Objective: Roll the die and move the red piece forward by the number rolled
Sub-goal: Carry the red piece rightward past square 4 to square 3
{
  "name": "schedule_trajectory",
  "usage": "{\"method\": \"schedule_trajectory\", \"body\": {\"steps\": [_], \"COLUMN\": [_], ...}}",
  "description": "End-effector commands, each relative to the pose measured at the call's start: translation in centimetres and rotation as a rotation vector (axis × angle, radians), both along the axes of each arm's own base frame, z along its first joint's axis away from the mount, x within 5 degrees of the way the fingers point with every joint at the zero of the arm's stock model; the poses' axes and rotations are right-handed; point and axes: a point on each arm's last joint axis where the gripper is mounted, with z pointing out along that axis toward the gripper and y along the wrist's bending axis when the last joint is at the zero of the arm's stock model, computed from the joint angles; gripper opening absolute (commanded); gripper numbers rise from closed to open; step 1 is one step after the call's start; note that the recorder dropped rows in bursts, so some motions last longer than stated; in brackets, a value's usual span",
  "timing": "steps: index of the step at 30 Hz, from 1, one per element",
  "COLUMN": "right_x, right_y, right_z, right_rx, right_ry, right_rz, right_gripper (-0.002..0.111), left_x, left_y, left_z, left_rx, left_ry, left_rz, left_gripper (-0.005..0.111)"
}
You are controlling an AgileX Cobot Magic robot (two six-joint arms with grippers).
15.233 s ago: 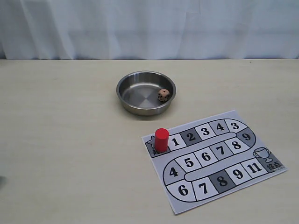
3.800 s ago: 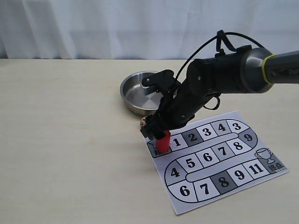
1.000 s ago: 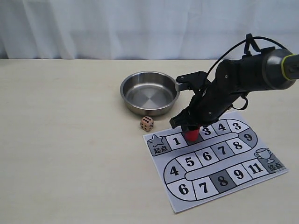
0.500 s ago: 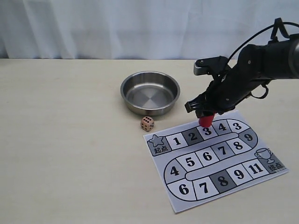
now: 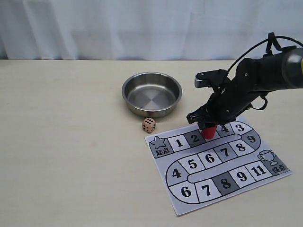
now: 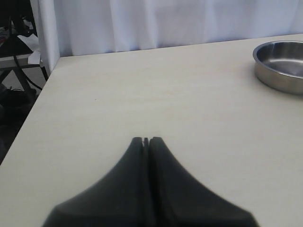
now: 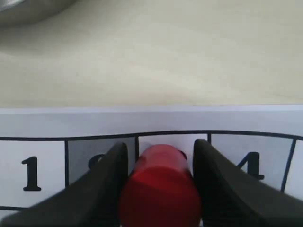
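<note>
The red piece (image 5: 209,131) stands upright over the board's square 3, between squares 2 and 4, and I cannot tell whether it touches the paper. My right gripper (image 5: 208,126) is shut on the red piece (image 7: 161,189), one dark finger on each side. The tan die (image 5: 149,125) lies on the table just behind the board's left corner, several pips on top. The paper board (image 5: 226,183) lies flat with its numbered track. My left gripper (image 6: 146,140) is shut and empty over bare table, out of the exterior view.
A steel bowl (image 5: 151,75) sits behind the die, empty; its rim also shows in the left wrist view, the bowl (image 6: 279,71) far from the left gripper. White curtain hangs behind the table. The table's left edge (image 6: 45,90) is near.
In the last half second my right gripper came down and slightly left with the red piece, from above squares 3 and 4 to square 3. Die and bowl have not moved.
</note>
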Motion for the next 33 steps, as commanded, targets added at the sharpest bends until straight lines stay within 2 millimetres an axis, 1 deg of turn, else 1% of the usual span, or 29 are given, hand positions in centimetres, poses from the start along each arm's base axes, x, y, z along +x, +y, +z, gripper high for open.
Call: {"method": "schedule_trajectory", "body": {"steps": [1, 5, 8, 15, 18, 20, 27, 29, 33], "right_x": [0.1, 0.6, 0.9, 1.4, 1.4, 1.5, 1.3, 1.3, 1.3], "right_y": [-0.2, -0.6, -1.6, -4.4, -4.6, -4.6, -4.4, -4.5, -4.5], "right_z": [0.3, 2.0, 3.0, 3.2, 2.9, 2.4, -1.2, -1.4, -0.8], "right_rx": [-0.006, 0.003, 0.006, 0.009, 0.007, 0.014, 0.001, -0.001, 0.002], "right_ry": [-0.013, -0.065, -0.083, -0.086, -0.078, -0.068, 0.049, 0.061, 0.045], "right_rz": [0.001, -0.009, -0.035, -0.111, -0.116, -0.124, -0.124, -0.123, -0.123], "right_gripper": [0.004, 0.004, 0.004, 0.004, 0.004, 0.004, 0.004, 0.004, 0.004], "left_x": [0.0, 0.0, 0.0, 0.0, 0.0, 0.0, 0.0, 0.0, 0.0], "left_y": [0.0, 0.0, 0.0, 0.0, 0.0, 0.0, 0.0, 0.0, 0.0], "left_z": [0.0, 0.0, 0.0, 0.0, 0.0, 0.0, 0.0, 0.0, 0.0], "left_rx": [-0.009, -0.009, -0.009, -0.009, -0.009, -0.009, -0.009, -0.009, -0.009], "left_ry": [-0.007, -0.007, -0.007, -0.007, -0.007, -0.007, -0.007, -0.007, -0.007], "left_rz": [-0.001, -0.001, -0.001, -0.001, -0.001, -0.001, -0.001, -0.001, -0.001], "left_gripper": [0.0, 0.0, 0.0, 0.0, 0.0, 0.0, 0.0, 0.0, 0.0]}}
